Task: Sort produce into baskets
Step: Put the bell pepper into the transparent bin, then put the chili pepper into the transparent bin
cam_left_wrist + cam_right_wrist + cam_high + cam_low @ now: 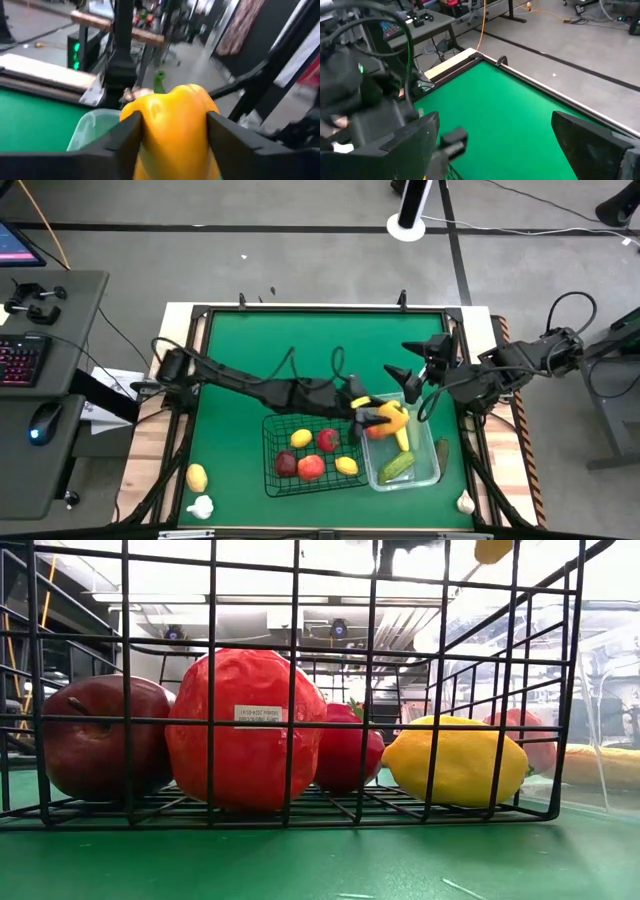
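A yellow pepper (172,127) sits pinched in the left hand (378,418), held over the clear tub (432,472) beside the black wire basket (270,450). The right hand (418,367) hangs spread above the green tabletop (240,360).

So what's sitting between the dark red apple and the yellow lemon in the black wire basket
In the low view, a bright red tomato with a white sticker and a smaller red fruit behind it sit between the dark red apple and the yellow lemon.
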Controlling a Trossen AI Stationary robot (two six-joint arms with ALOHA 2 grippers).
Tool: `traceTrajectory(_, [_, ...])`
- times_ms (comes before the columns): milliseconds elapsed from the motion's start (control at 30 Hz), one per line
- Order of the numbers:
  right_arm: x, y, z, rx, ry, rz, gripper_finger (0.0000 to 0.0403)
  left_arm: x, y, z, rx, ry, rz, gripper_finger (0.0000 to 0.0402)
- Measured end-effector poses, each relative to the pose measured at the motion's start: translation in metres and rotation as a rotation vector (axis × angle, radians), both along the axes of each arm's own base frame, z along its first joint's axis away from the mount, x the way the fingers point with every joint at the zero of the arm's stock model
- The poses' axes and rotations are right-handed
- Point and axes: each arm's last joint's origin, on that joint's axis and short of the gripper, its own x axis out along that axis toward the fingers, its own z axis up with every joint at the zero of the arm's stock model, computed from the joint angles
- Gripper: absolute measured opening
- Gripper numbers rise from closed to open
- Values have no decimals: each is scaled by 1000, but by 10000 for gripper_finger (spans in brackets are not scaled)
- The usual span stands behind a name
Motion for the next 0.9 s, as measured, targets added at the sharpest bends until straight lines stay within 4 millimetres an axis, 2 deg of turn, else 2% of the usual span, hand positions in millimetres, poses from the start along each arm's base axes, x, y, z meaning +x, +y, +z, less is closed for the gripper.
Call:
traceTrajectory(67, [0, 0, 0, -3, -1, -3, 378, 11, 2, -1, 21, 36, -4, 236])
traceTrajectory(200, [-1, 0, -1, -11, 14, -5, 378, 17, 9, 6, 28, 145, -38, 324])
traceTrajectory(300, [-3, -1, -3, -10, 41, 0, 378, 10, 17, 10, 6, 270, -57, 355])
traceTrajectory(400, [-7, -2, -9, 31, 88, -7, 378, -5, 26, 21, -10, 356, -41, 363])
traceTrajectory(533, [-21, -7, -23, 121, 190, -100, 378, -35, 33, 46, 49, 353, 45, 363])
traceTrajectory(667, [-41, -8, -38, 219, 252, -256, 378, -75, 41, 54, 73, 314, 188, 361])
traceTrajectory(767, [-46, -4, -56, 341, 271, -315, 378, -113, 48, 59, 34, 243, 285, 360])
traceTrajectory(900, [-50, 0, -85, 504, 388, -415, 378, -165, 53, 47, -53, 186, 392, 360])
